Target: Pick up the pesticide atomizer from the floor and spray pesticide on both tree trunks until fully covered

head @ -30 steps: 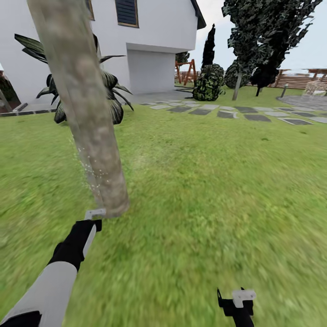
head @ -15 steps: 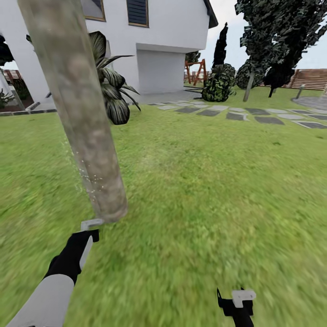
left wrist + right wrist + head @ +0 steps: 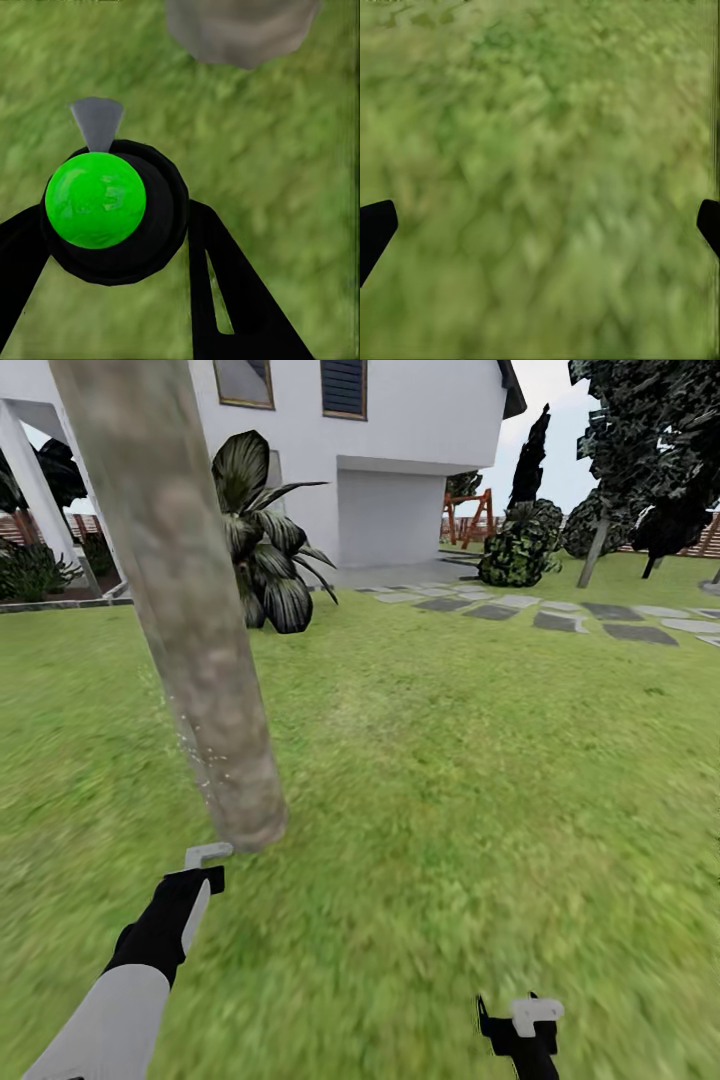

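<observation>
The left arm reaches forward and low from the robot's left side, white forearm leading into a black wrist, and the left gripper (image 3: 195, 875) sits just short of the foot of the tree trunk (image 3: 190, 630). In the left wrist view its two black fingers (image 3: 225, 292) are closed against the sides of the pesticide atomizer (image 3: 101, 202), a black round body with a bright green cap and a grey nozzle pointing toward the base of the trunk (image 3: 240, 30). From the head view the left gripper's pale grey bracket pokes out just beside the trunk's foot, near it but I cannot tell if it touches. The trunk leans, thick and grey-brown mottled with dull green, rising from the floor (image 3: 480, 780) of blurry grass. A thin scatter of whitish pesticide (image 3: 190, 740) specks hangs along the lower left edge of the trunk.

The right gripper (image 3: 525, 1030) hangs low at the robot's right, well apart from the tree, fingertips (image 3: 375, 229) spread wide over bare grass, holding nothing
</observation>
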{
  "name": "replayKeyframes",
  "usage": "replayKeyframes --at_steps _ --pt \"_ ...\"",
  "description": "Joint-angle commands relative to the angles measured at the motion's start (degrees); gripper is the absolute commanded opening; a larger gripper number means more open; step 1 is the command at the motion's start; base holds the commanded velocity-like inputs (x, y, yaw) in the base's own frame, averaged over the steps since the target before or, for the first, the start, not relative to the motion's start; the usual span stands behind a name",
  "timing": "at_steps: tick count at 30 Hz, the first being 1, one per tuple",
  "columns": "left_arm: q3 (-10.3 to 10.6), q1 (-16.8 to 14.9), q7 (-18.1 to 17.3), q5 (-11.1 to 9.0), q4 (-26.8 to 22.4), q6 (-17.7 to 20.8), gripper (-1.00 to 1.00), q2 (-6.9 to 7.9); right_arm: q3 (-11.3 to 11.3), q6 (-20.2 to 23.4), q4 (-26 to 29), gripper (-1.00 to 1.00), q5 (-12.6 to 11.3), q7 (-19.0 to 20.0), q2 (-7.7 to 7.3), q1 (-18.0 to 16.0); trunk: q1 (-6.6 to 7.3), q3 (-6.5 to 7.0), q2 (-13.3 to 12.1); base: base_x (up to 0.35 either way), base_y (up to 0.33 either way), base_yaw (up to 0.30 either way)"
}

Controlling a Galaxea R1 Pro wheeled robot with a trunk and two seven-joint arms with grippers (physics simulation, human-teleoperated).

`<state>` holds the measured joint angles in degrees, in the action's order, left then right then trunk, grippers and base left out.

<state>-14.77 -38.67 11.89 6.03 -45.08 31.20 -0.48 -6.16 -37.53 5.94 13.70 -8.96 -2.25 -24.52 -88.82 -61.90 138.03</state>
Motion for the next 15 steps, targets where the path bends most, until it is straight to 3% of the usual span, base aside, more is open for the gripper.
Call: replayKeyframes --at_steps 1,9,15 --pt "0.0 0.0 -0.03 0.03 0.0 0.0 -1.0 0.01 0.0 0.0 -0.01 1.0 0.0 0.0 -0.01 0.0 0.0 0.0 0.0 0.098 -0.267 0.005" --pt "0.0 0.0 -0.03 0.03 0.0 0.0 -1.0 0.04 0.0 0.0 0.02 1.0 -0.03 0.0 0.04 0.0 0.0 -0.01 0.0 0.109 -0.268 0.002" --pt "0.0 0.0 -0.03 0.03 0.0 0.01 -1.0 0.04 0.0 0.0 -0.05 1.0 0.01 0.0 0.05 0.0 0.0 -0.29 0.0 0.12 -0.268 0.149"
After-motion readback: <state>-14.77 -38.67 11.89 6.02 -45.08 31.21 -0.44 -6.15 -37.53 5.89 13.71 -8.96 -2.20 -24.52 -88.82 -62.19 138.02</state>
